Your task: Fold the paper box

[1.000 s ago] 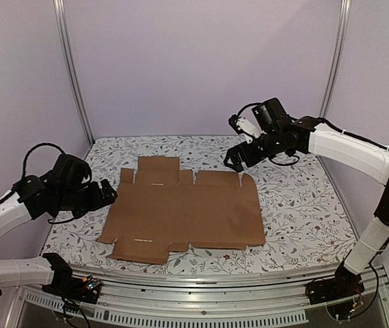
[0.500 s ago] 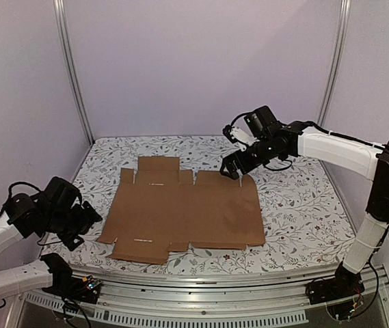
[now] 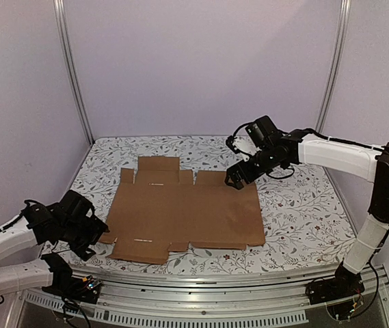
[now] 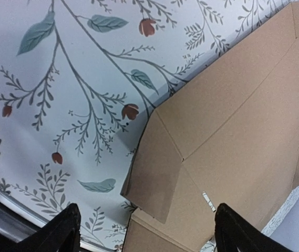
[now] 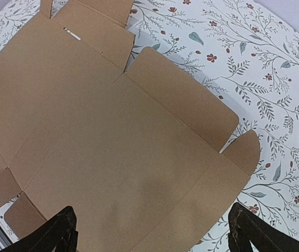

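Plainly, the folding had not begun. The paper box (image 3: 184, 215) lay as one flat die-cut sheet on the flowered table (image 3: 303, 205), a little left of its middle. Every crease lay unbent and no wall or flap stood up. By my reading the whole job was still to come: raising the side walls, tucking the small tabs and closing the lid panel.

The sheet's long axis ran left to right across the top view, roughly parallel to the near edge of the table. Its tabbed, slotted end pointed toward the left arm. The broad plain panel with rounded corners lay at the right. One flap jutted out along the far edge on the left, and another along the near edge.

The left gripper (image 3: 95, 232) hung low at the sheet's near-left corner. Its fingers were spread wide and gripped nothing (its wrist camera showed only cardboard and cloth between them). The right gripper (image 3: 235, 179) was over the far edge, toward the right end, fully spread and likewise empty-handed. Whether either fingertip touched the cardboard I could not tell.
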`<state>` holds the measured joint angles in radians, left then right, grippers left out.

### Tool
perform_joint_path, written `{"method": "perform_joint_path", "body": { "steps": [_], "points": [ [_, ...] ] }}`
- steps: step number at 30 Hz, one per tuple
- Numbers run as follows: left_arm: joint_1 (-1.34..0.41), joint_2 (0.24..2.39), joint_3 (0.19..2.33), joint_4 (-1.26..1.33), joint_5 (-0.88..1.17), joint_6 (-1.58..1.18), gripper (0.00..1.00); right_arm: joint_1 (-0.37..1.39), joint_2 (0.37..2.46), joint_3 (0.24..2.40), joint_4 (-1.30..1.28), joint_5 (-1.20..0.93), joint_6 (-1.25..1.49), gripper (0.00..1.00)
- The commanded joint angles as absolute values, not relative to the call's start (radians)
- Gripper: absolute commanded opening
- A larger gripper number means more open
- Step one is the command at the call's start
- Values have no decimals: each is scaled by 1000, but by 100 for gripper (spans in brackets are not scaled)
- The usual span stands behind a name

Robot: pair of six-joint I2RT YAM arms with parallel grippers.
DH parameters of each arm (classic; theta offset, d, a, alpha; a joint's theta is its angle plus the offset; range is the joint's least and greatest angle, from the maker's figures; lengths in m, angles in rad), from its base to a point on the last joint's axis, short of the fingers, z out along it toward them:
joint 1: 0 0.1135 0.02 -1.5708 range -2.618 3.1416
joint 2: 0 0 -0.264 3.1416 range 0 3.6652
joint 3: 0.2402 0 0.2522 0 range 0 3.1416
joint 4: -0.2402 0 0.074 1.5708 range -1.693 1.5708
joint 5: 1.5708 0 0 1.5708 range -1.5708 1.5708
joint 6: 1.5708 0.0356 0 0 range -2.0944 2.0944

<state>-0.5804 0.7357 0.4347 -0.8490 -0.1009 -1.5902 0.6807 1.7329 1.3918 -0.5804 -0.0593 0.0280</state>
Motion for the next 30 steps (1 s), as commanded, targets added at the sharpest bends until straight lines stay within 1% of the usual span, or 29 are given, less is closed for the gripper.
{"method": "perform_joint_path", "body": {
  "steps": [1, 6, 14, 30],
  "points": [
    [-566, 765, 389, -698, -67, -1613, 81, 681, 1686, 1367, -565, -41, 16, 99],
    [-542, 794, 362, -645, -51, -1612, 67, 682, 1676, 1348, -559, -37, 17, 99],
    [-526, 800, 319, -595, -43, -1619, 54, 682, 1666, 1331, -554, -44, 21, 99],
    [-491, 807, 337, -592, -71, -1544, 27, 681, 1651, 1328, -554, -57, 29, 99]
  ]
}}
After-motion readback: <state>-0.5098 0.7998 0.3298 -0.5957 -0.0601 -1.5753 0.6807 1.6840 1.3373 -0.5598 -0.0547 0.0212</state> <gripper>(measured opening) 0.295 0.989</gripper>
